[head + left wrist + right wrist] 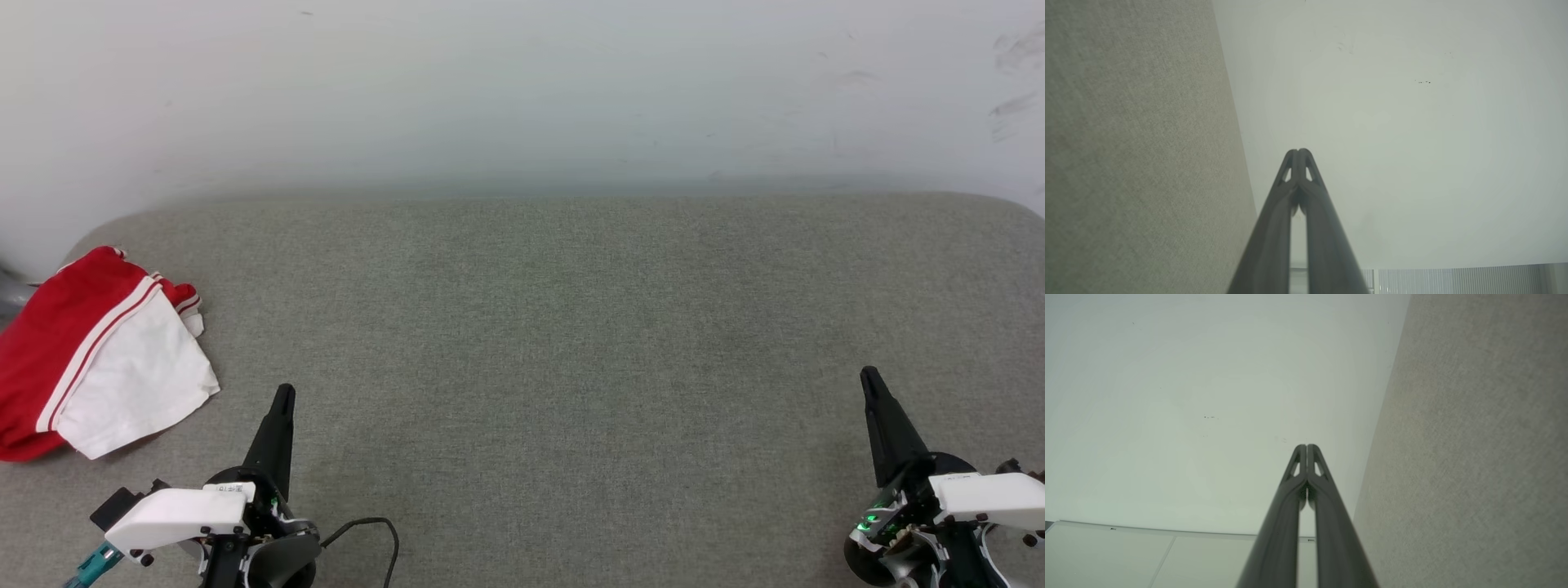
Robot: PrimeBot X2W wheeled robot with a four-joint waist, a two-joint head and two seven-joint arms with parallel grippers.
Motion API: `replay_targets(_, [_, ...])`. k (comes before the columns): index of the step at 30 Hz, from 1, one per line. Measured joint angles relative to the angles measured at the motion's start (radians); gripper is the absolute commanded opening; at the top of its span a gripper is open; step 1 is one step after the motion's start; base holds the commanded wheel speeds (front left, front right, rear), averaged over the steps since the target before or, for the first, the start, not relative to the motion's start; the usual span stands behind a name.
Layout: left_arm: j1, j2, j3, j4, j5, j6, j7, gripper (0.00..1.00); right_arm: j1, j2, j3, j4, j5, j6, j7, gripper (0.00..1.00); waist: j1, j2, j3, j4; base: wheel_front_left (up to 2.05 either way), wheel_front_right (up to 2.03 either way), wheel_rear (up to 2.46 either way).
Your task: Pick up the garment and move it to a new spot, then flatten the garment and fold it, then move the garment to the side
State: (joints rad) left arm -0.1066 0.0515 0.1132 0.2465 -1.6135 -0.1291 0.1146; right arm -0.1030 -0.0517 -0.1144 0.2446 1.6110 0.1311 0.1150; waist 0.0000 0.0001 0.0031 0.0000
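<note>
- You are looking at the garment (90, 351) lying at the far left of the grey cloth-covered desk (571, 327); it is bunched into a compact red-and-white heap with a white sleeve panel facing up; its left part is running past the head view's edge, so you are not seeing its full extent.
- Your left pincer (284, 394) is sitting near the garment, to its right and a little closer to you, apart from the cloth; its fingers are pressing together and pinching nothing; in the left wrist view that pincer (1298, 152) is showing its tips meeting.
- Your right pincer (869, 376) is resting well apart at the far right; its tips (1306, 446) are likewise pressing together on nothing.
- The coming move is turning on this: the garment is lying left of and slightly ahead of the left pincer; its striped seam is running diagonally, near-left to far-right; the left arm is plainly the nearer one, so you are likely needing to spread that pincer and swing it leftward; the right arm would be crossing the whole desk.
</note>
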Motion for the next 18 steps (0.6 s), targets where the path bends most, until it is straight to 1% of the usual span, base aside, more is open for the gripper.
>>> replay_targets(11, [0.0,0.0,0.0,0.0,0.0,0.0,0.0,0.0,0.0,0.0,0.0,0.0,0.0,0.0,0.0,0.0,0.0,0.0,0.0,0.0,0.0,0.0,0.0])
replay_targets(12, [0.001,0.0,-0.001,0.003,0.0,0.0,0.0,1.0,0.002,0.0,0.0,0.003,0.0,0.0,0.0,1.0,0.0,0.0,0.0,0.0,0.0,0.0,0.0])
replay_targets(15, [0.023,-0.002,-0.004,0.029,0.0,0.001,-0.001,1.0,0.024,0.0,0.001,0.028,0.0,0.0,0.0,1.0,0.0,0.0,0.0,0.0,0.0,0.0,0.0])
replay_targets(16, [0.032,-0.003,-0.005,0.038,0.0,0.001,-0.001,0.0,0.032,0.001,0.002,0.039,0.0,0.0,0.0,0.0,0.0,0.0,0.0,0.0,0.0,0.0,0.0])
replay_targets(17, [0.042,-0.003,-0.007,0.045,0.0,0.001,-0.003,1.0,0.04,0.001,0.002,0.046,-0.001,0.0,-0.001,1.0,0.0,0.0,0.0,0.0,0.0,0.0,0.0])
replay_targets(18, [0.047,-0.004,-0.008,0.048,0.0,0.001,-0.005,1.0,0.045,0.001,0.004,0.048,-0.002,0.0,-0.005,1.0,0.0,0.0,0.001,0.0,0.0,0.0,0.0])
